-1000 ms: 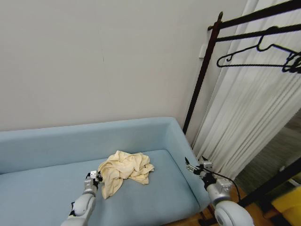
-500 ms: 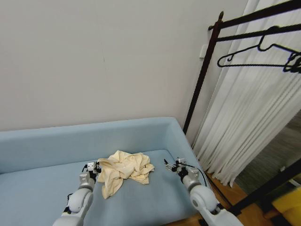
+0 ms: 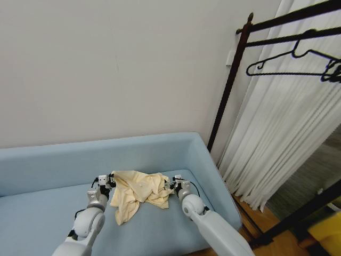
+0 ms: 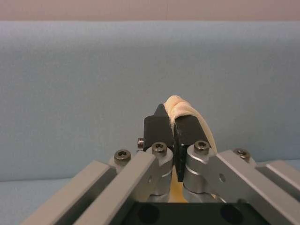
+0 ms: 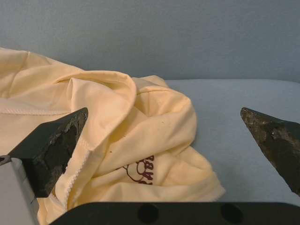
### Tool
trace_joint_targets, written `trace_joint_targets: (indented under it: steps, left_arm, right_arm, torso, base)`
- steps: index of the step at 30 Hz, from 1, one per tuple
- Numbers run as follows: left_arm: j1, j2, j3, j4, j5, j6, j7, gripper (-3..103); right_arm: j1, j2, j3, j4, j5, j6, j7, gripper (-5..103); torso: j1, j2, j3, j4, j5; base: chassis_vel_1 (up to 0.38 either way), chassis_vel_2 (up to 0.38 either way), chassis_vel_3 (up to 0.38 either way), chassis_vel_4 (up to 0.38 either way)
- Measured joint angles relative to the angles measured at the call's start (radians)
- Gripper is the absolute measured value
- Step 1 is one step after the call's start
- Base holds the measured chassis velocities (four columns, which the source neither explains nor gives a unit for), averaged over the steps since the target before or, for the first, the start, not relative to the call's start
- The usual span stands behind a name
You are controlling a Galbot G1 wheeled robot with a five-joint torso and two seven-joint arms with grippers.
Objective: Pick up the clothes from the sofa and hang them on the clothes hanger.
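Note:
A crumpled pale-yellow garment (image 3: 139,192) lies on the seat of the light-blue sofa (image 3: 64,160). My left gripper (image 3: 111,180) is at its left edge, shut on a fold of the yellow cloth (image 4: 180,108) pinched between the black pads. At the garment's right edge my right gripper (image 3: 171,185) stands open; its black fingertips (image 5: 51,147) are spread wide, with the yellow garment (image 5: 117,136) lying between and beyond them. A black hanger (image 3: 290,66) hangs on the dark clothes rack (image 3: 229,80) at the upper right.
The sofa back runs behind the garment against a plain white wall. The rack's post stands just past the sofa's right arm, with white curtains (image 3: 287,138) behind it. Wooden floor shows at the lower right.
My right arm has swung left from beyond the sofa's right arm to the garment's right edge. My left gripper has moved up at the garment's left edge and is still shut on it.

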Motion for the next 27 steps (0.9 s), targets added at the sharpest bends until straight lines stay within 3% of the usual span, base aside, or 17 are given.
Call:
trace_joint_targets:
  steps: [12,15,18,21,27]
  left_arm:
    - [-0.021,0.024,-0.002,-0.037,-0.026,0.018,-0.030,1]
    - [-0.025,0.027,-0.001,-0.037,-0.027,0.020,-0.032,1]
    - [-0.026,0.028,-0.001,-0.037,-0.029,0.022,-0.033,1]
    - [-0.028,0.028,0.000,-0.037,-0.032,0.023,-0.034,1]
    - [-0.029,0.024,0.004,-0.034,-0.032,0.023,-0.034,1]
  right_arm:
    - [0.077,0.131,-0.074,-0.186,0.008,0.027,0.021,100]
    - [0.079,0.147,-0.081,-0.203,0.005,0.030,0.028,93]
    - [0.078,0.152,-0.081,-0.210,0.003,0.031,0.031,93]
    - [0.071,0.154,-0.083,-0.218,-0.003,0.033,0.032,83]
    - [0.063,0.164,-0.087,-0.234,-0.015,0.038,0.032,77]
  torso:
    - [0.000,0.000,0.000,0.0001,0.0001]
    - [0.000,0.000,0.000,0.0001,0.0001]
    - [0.000,0.000,0.000,0.0001,0.0001]
    - [0.000,0.000,0.000,0.0000,0.0001]
    - [0.000,0.000,0.000,0.0001,0.0002]
  base:
    - [0.000,0.000,0.000,0.000]
    - [0.000,0.000,0.000,0.000]
    - [0.000,0.000,0.000,0.000]
    - [0.000,0.000,0.000,0.000]
    - [0.000,0.000,0.000,0.000]
